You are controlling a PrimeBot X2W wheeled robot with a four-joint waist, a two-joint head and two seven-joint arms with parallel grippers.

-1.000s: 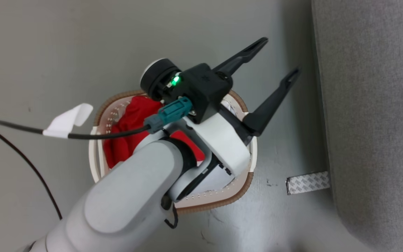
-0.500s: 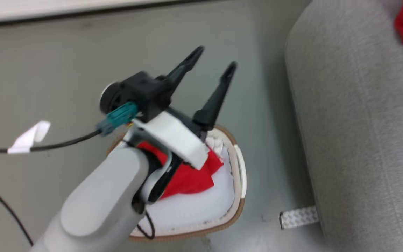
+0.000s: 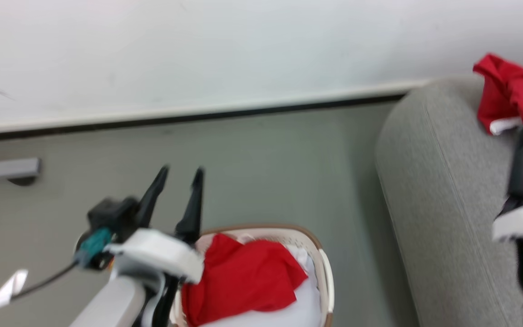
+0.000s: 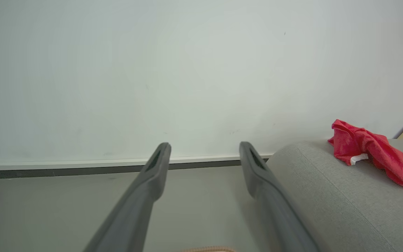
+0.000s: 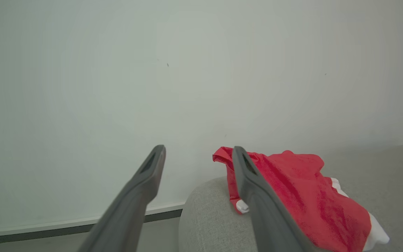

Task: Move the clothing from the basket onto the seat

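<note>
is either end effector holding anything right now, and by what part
Nothing is held. The left end effector and right end effector both stand open and empty; one red garment lies on the seat.

A plain white wall (image 3: pixel 198 54) meets the smooth grey-green floor (image 3: pixel 266 172) along a pale skirting board (image 3: pixel 198 111) edged in black. A flat grey block (image 3: pixel 5 169) lies by it.

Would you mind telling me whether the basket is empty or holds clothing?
Not empty: a red garment lies inside the basket, over something white. A second garment lies on the seat.
</note>
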